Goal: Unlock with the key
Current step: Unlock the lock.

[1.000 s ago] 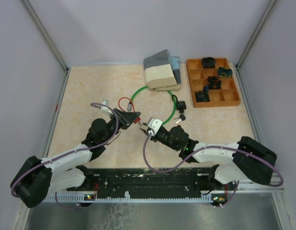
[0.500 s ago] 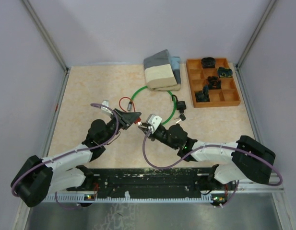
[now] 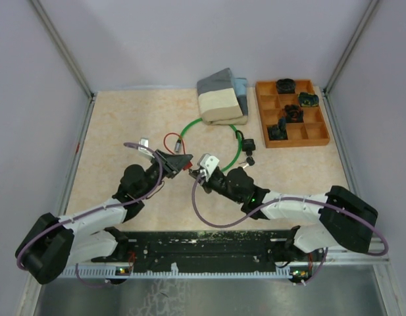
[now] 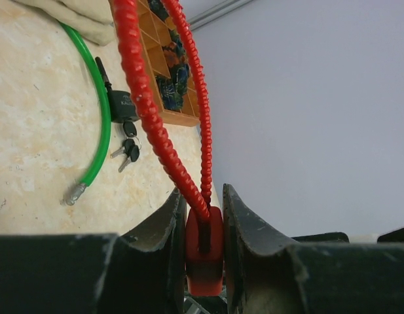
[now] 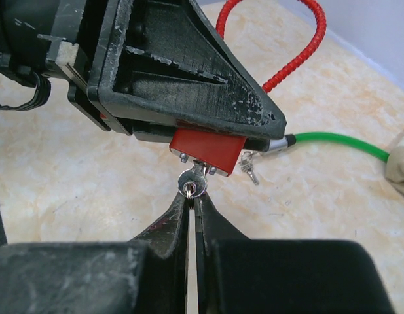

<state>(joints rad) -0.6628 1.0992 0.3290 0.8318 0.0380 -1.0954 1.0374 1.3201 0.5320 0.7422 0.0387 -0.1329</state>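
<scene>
While left hand (image 4: 203, 196) clamps the red lock (image 4: 203, 256), right hand (image 5: 192, 200) pinches its key (image 5: 192, 188).

Left pincer (image 3: 185, 161), right pincer (image 3: 193, 172): both clamped

Lock (image 5: 208, 148) body: red plastic, smooth, slight gloss. Red cable (image 4: 149, 124): ribbed plastic sleeve. Key (image 5: 192, 185): bright bare metal. Left tool (image 4: 203, 203) and right tool (image 5: 191, 203): black plastic, matt, fine layered ridges, edges scuffed grey. Green cable (image 4: 103, 118): glossy plastic coat, metal tip. Counter (image 5: 71, 190): matt, mottled beige, stone-look. Tray (image 3: 314, 135): wood, matt.
</scene>
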